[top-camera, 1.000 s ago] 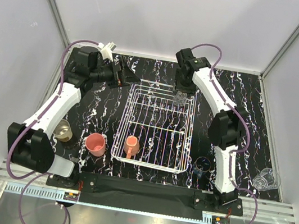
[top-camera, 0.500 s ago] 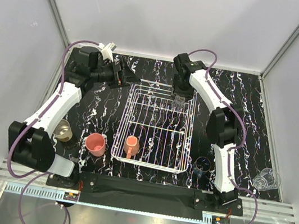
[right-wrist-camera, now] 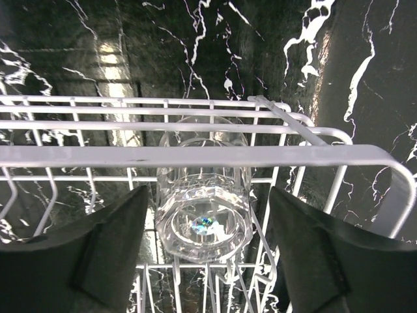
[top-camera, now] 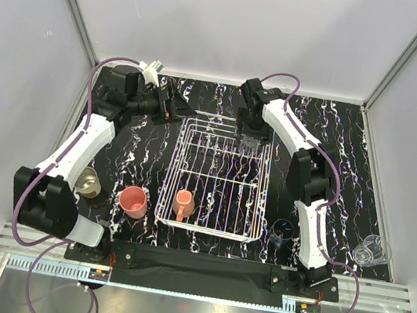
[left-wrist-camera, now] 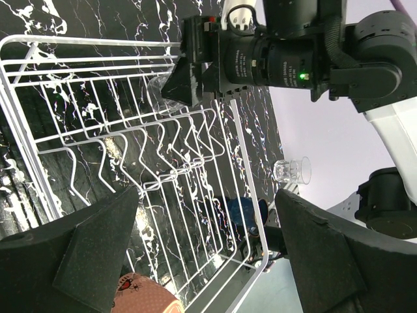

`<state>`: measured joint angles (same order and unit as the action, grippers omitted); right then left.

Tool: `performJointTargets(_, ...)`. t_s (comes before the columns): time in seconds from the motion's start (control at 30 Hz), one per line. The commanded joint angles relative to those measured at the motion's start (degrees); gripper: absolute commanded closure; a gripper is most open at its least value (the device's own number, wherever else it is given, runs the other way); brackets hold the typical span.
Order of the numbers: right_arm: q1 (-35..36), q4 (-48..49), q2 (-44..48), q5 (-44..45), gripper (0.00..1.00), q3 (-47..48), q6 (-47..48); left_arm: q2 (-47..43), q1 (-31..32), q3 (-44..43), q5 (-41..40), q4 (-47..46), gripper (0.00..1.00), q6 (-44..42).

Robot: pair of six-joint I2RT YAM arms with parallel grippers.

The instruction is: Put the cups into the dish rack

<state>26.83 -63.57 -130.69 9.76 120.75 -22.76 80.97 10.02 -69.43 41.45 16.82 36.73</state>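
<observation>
Four cups wait on the black, white-veined surface (top-camera: 354, 188): cream cup (top-camera: 88, 182), matte pink tumbler (top-camera: 134, 201), blue cup (top-camera: 284, 231) and stray glass (top-camera: 371, 250). The handled orange mug (top-camera: 183, 202) sits at the near end of the thin-wire white rack (top-camera: 209, 230). At the rack's far right corner a faceted glass (right-wrist-camera: 203, 195), thick base toward the wrist camera, rests among the bars. The right end effector (top-camera: 250, 137) straddles it, fingers spread and apparently clear of it, so placing looks done. Next comes a straight lift clear of the wires. The left end effector (top-camera: 172, 108) hovers by the far left corner, agape and empty.

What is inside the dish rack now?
An orange mug at front left and a clear glass at the far end, between the right gripper's open fingers. Overhead, that gripper mostly covers it.
</observation>
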Motion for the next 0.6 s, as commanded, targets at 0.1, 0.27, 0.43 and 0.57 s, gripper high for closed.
performJointTargets(0.1,-0.2,1.52,4.04,-0.27,0.13,-1.39,0.09,0.07,-0.35,-1.32,1.97,-1.7,0.07,0.18)
performJointTargets(0.27,0.77,1.52,8.87,-0.71,0.11,-2.36,-0.79,0.15,-0.35,-1.32,1.7,-1.61,0.07,0.01)
performJointTargets(0.43,2.79,0.12,16.15,0.43,0.11,-2.27,-1.75,0.42,-0.35,-1.32,1.26,-1.18,0.07,-0.17)
performJointTargets(0.57,4.11,0.81,23.89,0.26,0.12,-6.48,-3.6,0.5,-0.35,-1.67,0.3,-0.39,0.07,-0.96)
